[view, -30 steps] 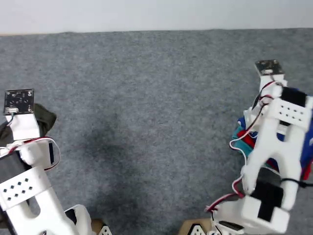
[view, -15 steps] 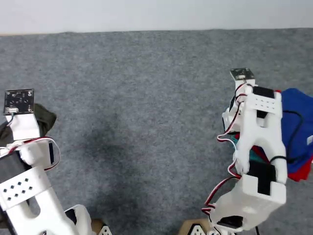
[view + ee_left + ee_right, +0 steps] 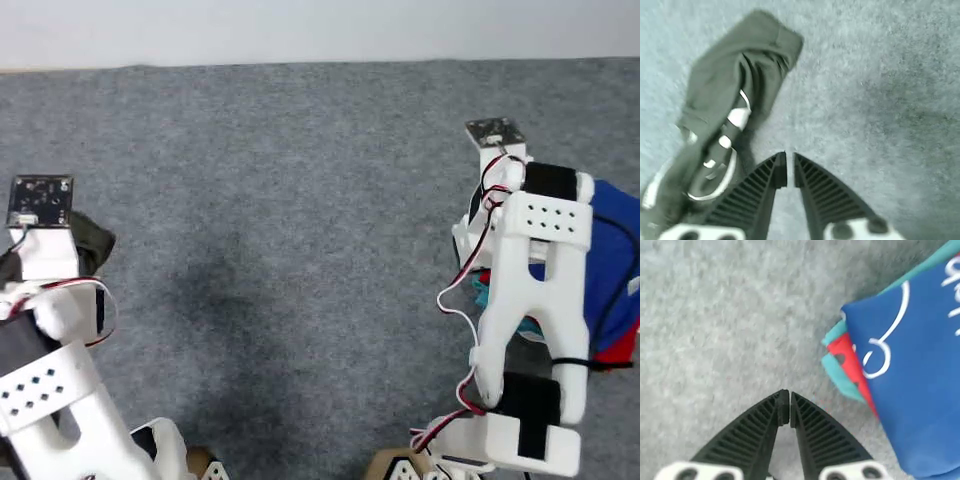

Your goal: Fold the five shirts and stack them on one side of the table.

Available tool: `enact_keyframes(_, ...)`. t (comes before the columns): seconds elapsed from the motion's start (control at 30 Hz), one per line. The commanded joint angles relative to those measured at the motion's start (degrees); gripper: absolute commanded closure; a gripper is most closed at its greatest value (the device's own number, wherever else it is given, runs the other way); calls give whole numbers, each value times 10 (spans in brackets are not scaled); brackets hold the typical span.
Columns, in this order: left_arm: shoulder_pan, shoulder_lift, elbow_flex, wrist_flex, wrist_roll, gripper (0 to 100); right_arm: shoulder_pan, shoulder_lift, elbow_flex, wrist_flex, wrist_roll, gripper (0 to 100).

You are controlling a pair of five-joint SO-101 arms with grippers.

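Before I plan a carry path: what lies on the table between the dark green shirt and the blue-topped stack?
Nothing: the high view shows bare grey table from the dark green shirt to the blue-topped stack.

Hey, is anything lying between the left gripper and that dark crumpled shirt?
Nothing visible does. The dark shirt lies crumpled on the grey table cover, right beside the left gripper, whose jaws are slightly open and empty.

A grey carpet-like surface [image 3: 300, 220] meets a pale wall [image 3: 300, 30] along its far edge.
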Motion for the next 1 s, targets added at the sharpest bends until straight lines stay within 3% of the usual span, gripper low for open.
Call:
enact_keyframes(0.0, -10, -3, -47, -6, -50, 884, -5, -31, 8, 33, -7, 989)
enact_keyframes(0.3, -106, 251, -191, -32, -204, 833, -4, -31, 86, 78, -7, 989)
enact_keyframes(0.6, -83, 550, -391, -32, -271, 795, -4, -28, 121, 73, -7, 989)
enact_keyframes(0.97, -42, 789, -573, -35, -275, 763, -5, -30, 122, 86, -6, 989)
